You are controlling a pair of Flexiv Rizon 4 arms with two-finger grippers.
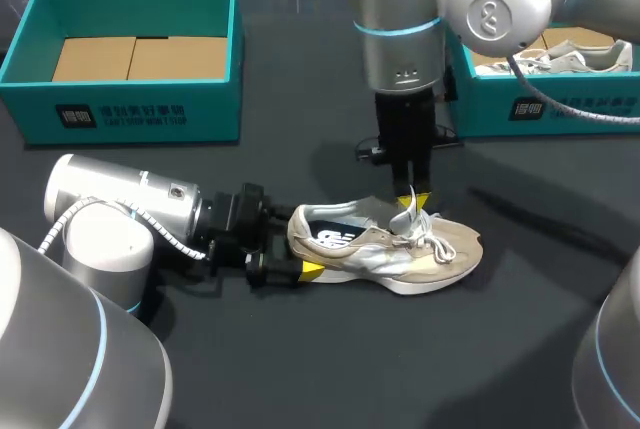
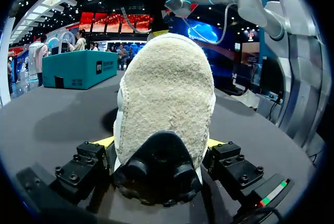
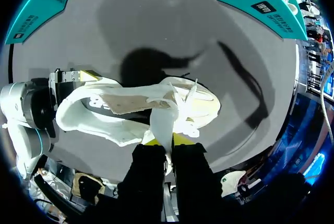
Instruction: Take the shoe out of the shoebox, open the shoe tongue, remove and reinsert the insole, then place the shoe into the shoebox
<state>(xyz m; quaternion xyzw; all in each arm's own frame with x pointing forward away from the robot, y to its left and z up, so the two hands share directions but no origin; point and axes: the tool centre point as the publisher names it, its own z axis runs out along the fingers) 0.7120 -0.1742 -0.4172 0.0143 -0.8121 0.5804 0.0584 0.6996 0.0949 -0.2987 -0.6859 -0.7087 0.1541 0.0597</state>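
Shoe: upright on the table, toe to 3 o'clock, at 5 o'clock from the empty box
Tongue: pinched between the right hand's fingers, from 12 o'clock
Heel: left hand clamped on it from 9 o'clock
Do well: draw tongue slowly up and toward 3 o'clock; heel grip firm so the shoe doesn't lift

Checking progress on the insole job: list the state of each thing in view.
shoe, out of the boxes, standing on its sole.
tongue, pulled up.
left gripper, shut on the shoe.
right gripper, shut on the tongue.
left shoebox, open, empty.
right shoebox, open, holding another shoe.
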